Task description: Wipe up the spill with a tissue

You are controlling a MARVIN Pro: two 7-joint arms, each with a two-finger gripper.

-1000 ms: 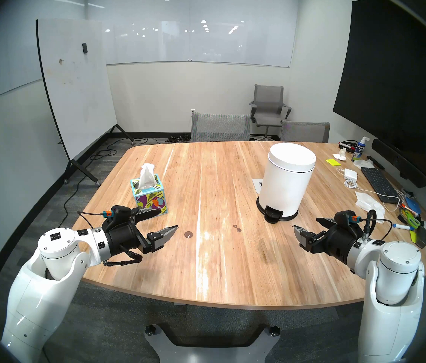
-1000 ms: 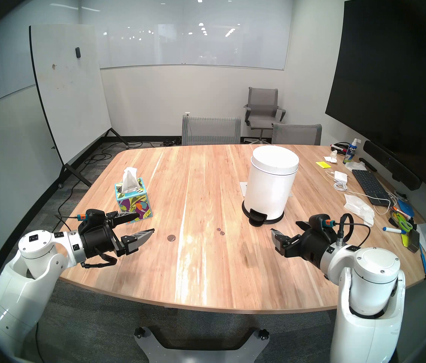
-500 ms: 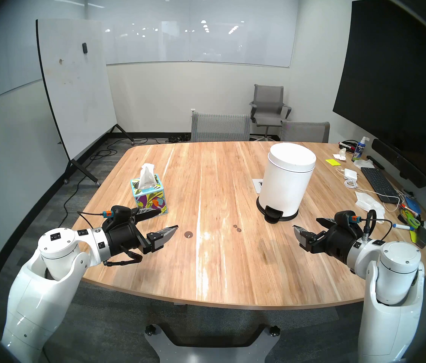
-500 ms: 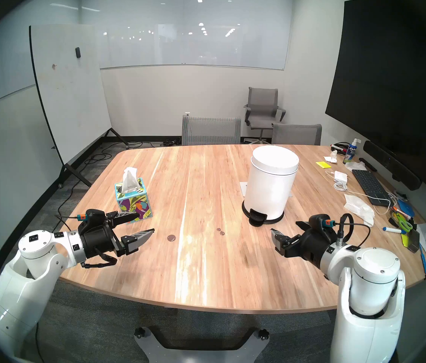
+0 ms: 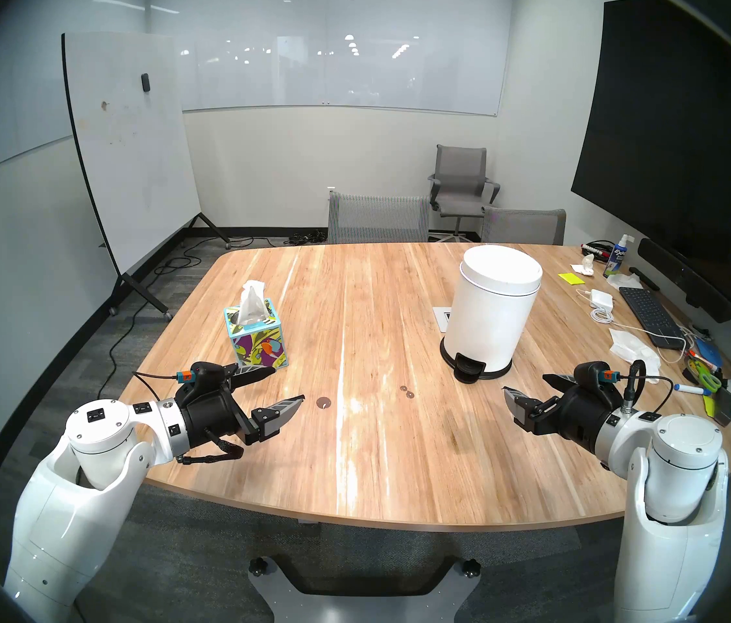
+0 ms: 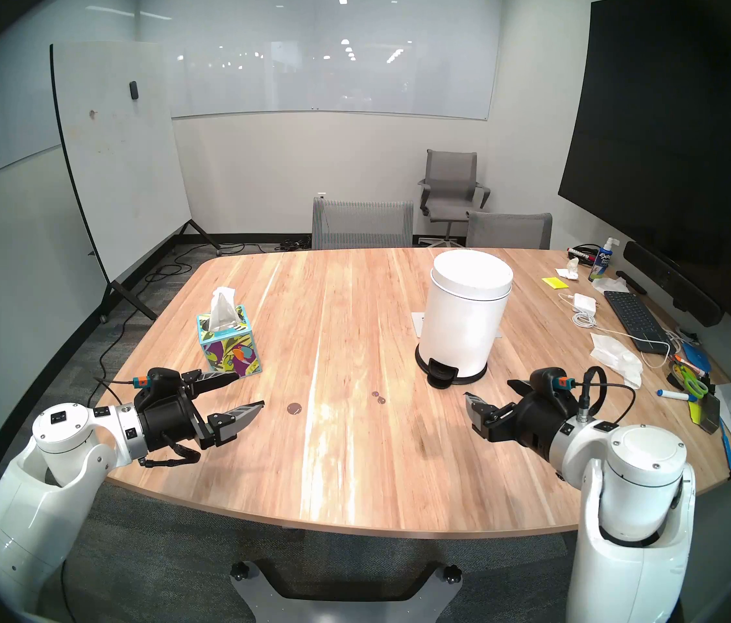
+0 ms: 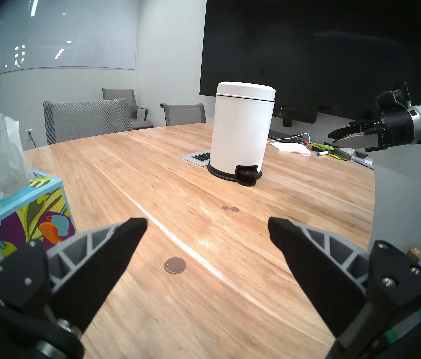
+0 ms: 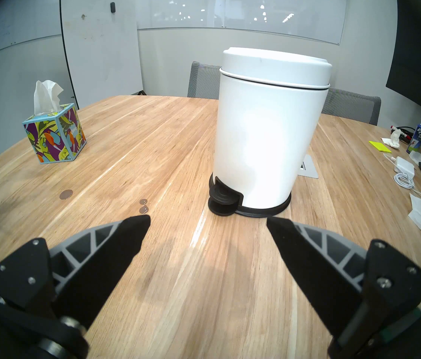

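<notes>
The spill is a round dark-brown spot and two smaller spots on the wooden table; it also shows in the left wrist view and the right wrist view. A white tissue sticks up out of the leaf-print box at mid left. My left gripper is open and empty, just left of the large spot and in front of the box. My right gripper is open and empty, right of the small spots and in front of the bin.
A white pedal bin stands at the back right. The table's right edge holds a keyboard, crumpled white paper, cables, markers and scissors. Grey chairs stand at the far edge.
My left gripper has dropped slightly lower and nearer to me, still open. The right arm, the tissue and the spots have not moved.
</notes>
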